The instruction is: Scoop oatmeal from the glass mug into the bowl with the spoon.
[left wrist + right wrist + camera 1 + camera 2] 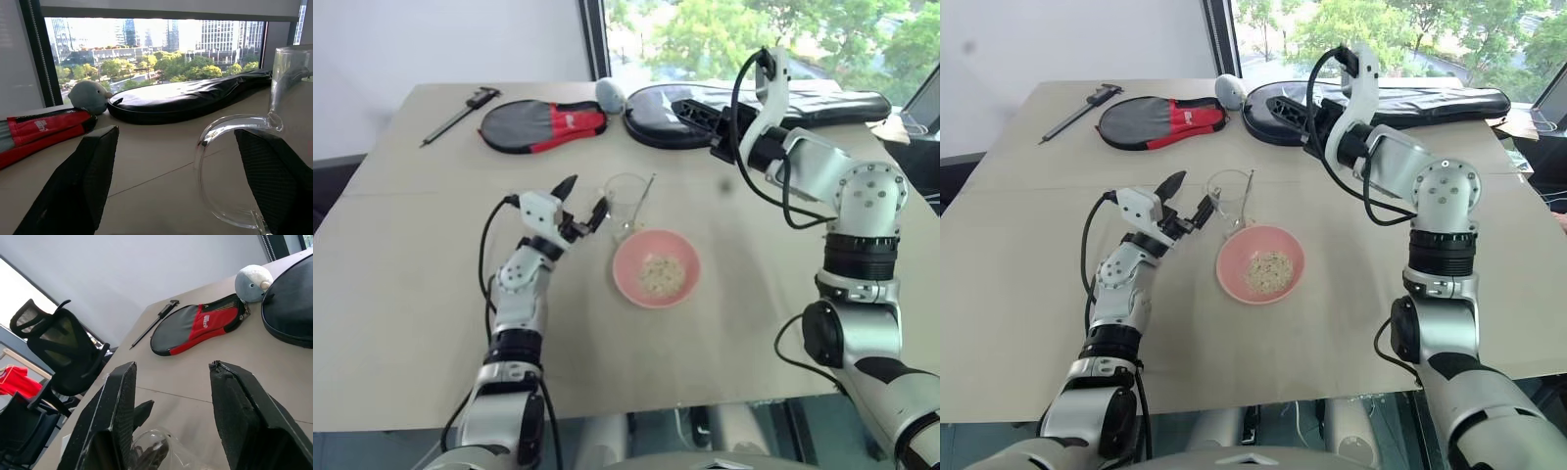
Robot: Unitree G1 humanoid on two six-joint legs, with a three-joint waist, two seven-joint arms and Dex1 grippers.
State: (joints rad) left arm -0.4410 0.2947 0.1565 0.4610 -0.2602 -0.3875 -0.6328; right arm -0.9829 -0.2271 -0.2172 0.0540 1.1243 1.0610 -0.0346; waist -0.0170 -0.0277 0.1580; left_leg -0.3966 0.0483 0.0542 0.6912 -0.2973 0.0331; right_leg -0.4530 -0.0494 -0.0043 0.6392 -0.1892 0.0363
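Red racket case (544, 125) — white logo, unreadable — beside caliper (460, 115).

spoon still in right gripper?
No. The spoon stands in the glass mug; the right gripper is open with nothing between its fingers.

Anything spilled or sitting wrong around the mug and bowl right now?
A little oatmeal is spilled. The oatmeal sits inside the pink bowl, with a few flakes visible on the table. The glass mug stands upright behind the bowl, and the spoon leans inside it.
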